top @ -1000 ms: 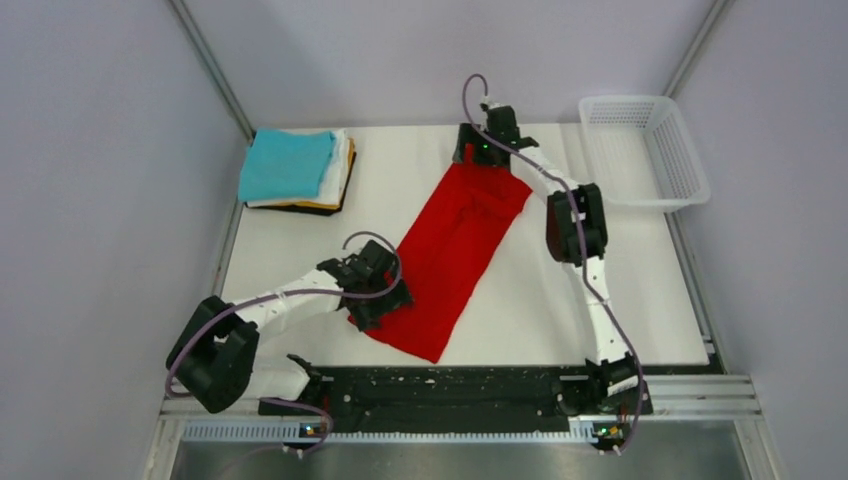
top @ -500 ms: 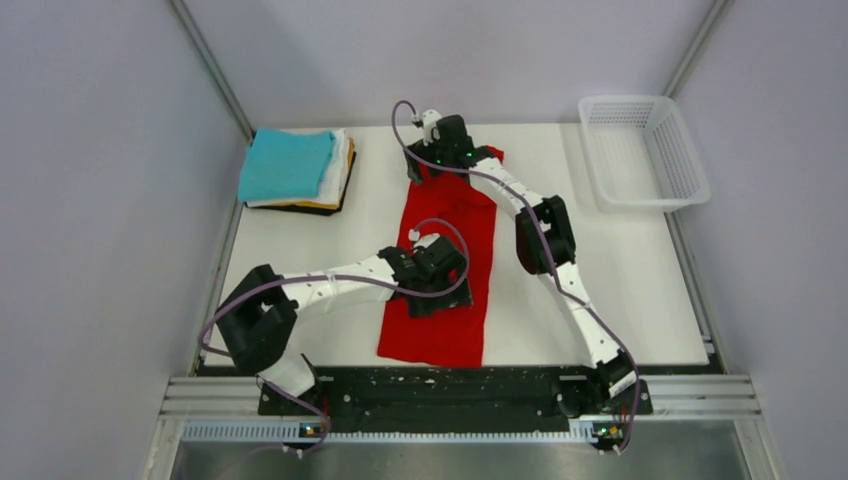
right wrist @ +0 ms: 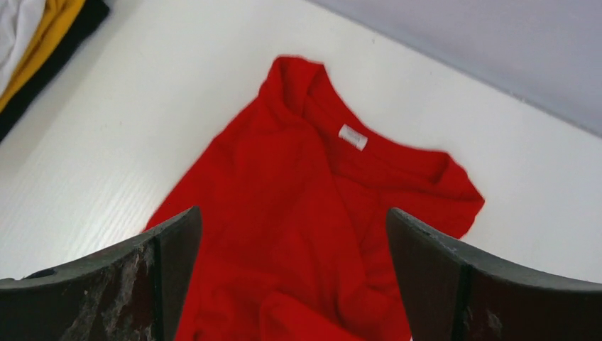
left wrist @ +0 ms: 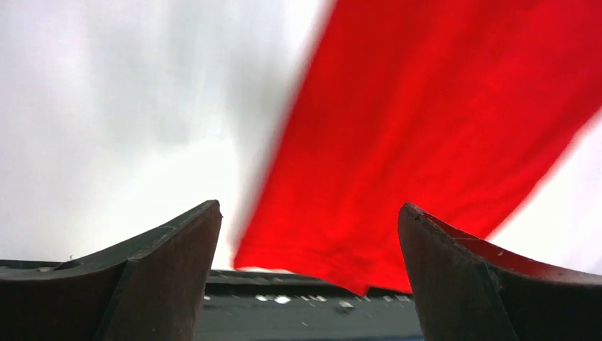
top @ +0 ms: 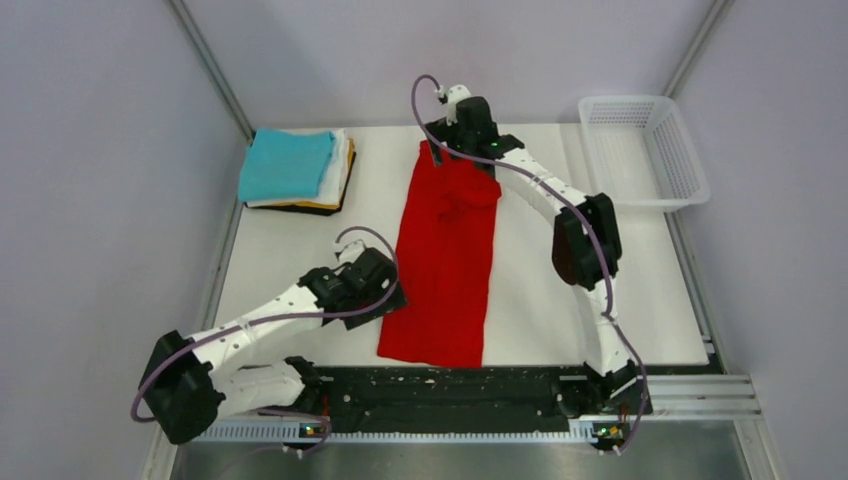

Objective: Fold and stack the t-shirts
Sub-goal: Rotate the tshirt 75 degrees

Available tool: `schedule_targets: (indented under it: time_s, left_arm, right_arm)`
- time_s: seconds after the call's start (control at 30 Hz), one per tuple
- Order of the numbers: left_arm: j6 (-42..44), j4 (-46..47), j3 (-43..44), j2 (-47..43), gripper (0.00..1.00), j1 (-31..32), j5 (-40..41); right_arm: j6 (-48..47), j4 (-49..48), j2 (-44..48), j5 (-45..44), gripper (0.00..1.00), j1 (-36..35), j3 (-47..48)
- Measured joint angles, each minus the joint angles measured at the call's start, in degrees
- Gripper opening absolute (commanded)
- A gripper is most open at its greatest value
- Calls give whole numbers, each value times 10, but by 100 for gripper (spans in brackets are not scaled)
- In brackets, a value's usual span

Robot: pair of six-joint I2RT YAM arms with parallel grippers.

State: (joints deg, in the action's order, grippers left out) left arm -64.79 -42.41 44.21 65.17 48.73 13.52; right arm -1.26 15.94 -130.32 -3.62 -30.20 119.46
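A bright red t-shirt [top: 445, 260] lies folded into a long narrow strip running from the far side of the table to its near edge. Its collar with a white label [right wrist: 353, 137] is at the far end. My right gripper [top: 452, 152] [right wrist: 292, 211] hovers open over that collar end, holding nothing. My left gripper [top: 388, 303] [left wrist: 309, 207] is open beside the strip's left edge near the hem [left wrist: 334, 263], off the cloth. A stack of folded t-shirts [top: 292, 172] sits at the far left, teal on top, then white, yellow-orange and dark layers [right wrist: 32, 32].
A white mesh basket [top: 693, 180] stands at the far right corner. The black rail [top: 450, 385] with both arm bases runs along the near edge. Grey walls close in the left and right sides.
The red shirt swung from a diagonal to a straight lengthwise strip. My left gripper pulled back leftward off the cloth. My right gripper rose at the collar end.
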Motion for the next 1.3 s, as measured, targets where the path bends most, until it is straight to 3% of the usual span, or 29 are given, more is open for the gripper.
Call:
schedule_targets:
  time_s: [0.13,0.23,0.43,0.8,1.3]
  left_arm:
    - [42,-1,-63,-36,99,-111,-32]
    - [76,-2,-64,-35,99,-141,-49]
    - [115,-1,-36,-14,99,-144,-53]
    - [131,0,-36,4,99,-156,-66]
    - [142,3,-36,15,99,-165,-67]
  right_arm:
    - [7,-9,80,24,99,1,-123]
    - [25,-5,89,82,99,1,-137]
    - [47,5,73,153,99,1,-140]
    - [28,83,-22,141,99,-2,-104]
    - [4,49,103,110,99,-5,-296]
